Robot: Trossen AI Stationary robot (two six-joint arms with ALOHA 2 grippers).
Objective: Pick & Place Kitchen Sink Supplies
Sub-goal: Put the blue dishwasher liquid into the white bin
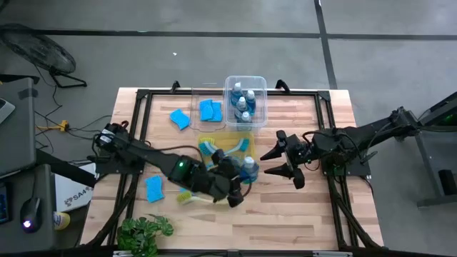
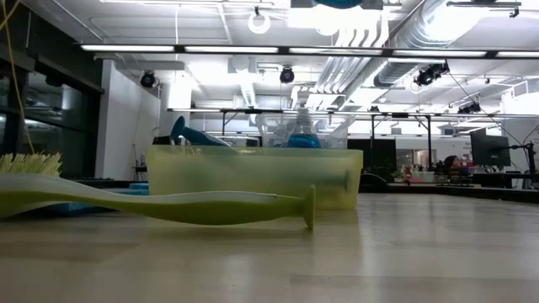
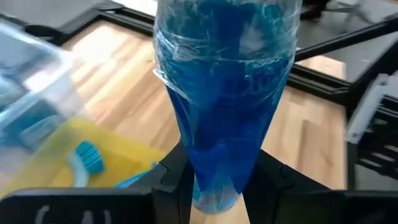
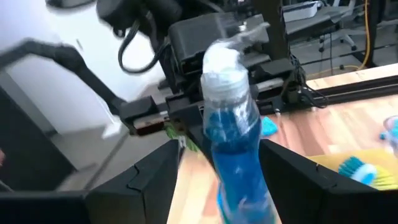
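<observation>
Seen from overhead, a wooden table (image 1: 285,214) holds two dark robot arms meeting near its centre. The left gripper (image 1: 241,175) is clamped on a small clear bottle of blue liquid (image 1: 248,168), held high above the 5 o'clock corner of a yellow bin (image 1: 223,135); its wrist camera shows both fingers (image 3: 173,180) pressing the bottle's lower body, which is wrapped in crinkled clear film. The right gripper (image 1: 285,163) sits just at 3 o'clock of the bottle with its jaws about half open, holding nothing, and its wrist camera shows the white cap (image 4: 222,62) between its open fingers. At 12 o'clock of the yellow bin stands a clear bin (image 1: 245,80) holding more bottles. Blue sponges lie at 10 o'clock of the yellow bin (image 1: 180,118) and near the table's 8 o'clock edge (image 1: 154,188). A yellow-green dish brush (image 2: 168,206) lies flat on the table in front of the yellow bin. A leafy plant (image 1: 143,232) sits at the 7 o'clock edge. The bottle looks light but liquid-filled, so it may slosh; its filmy skin seems slippery and the thin wall likely dents, so a firm hold around the mid-body, below the cap, appears safest
</observation>
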